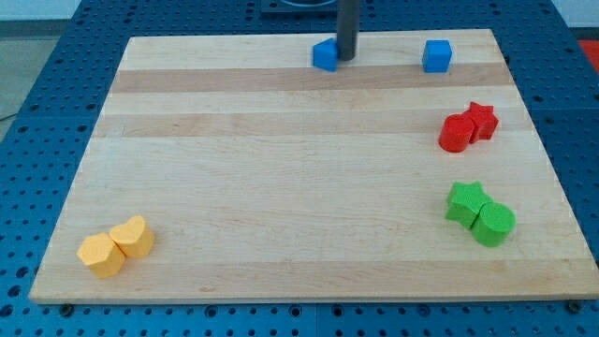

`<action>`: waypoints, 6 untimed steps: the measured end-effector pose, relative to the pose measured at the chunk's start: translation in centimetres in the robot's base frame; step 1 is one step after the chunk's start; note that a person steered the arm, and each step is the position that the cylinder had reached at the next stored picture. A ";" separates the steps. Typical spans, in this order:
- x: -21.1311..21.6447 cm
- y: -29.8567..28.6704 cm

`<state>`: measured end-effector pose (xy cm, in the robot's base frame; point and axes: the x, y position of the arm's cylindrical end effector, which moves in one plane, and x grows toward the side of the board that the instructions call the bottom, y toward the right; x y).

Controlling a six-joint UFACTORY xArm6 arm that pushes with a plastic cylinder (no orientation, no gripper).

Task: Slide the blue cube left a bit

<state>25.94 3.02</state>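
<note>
My tip [346,58] is down at the board's top edge, pressed against the right side of a blue block [325,55] — there is no hand to open or clench here, only a bare dark rod, so nothing is grasped and the contact is a plain sideways touch. That block lies just to the view's left of the tip, which is the relation a leftward push turns on: the rod is already on the correct side, and I judge that a short slide toward the view's left would carry the block along. Its shape is partly hidden by the rod, and it looks less square than the blue cube [436,56] standing well apart toward the view's right along the same top edge, so which of the two the task means is not fully certain. Further out, a red pair [467,127] and a green pair [479,214] sit near the right edge, and two yellow blocks [116,245] lie at the bottom left of the wooden board [281,187]. No brand, label or writing is readable anywhere.
</note>
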 end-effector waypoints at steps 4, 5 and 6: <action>-6.7 15.9; -5.0 21.5; -0.3 20.2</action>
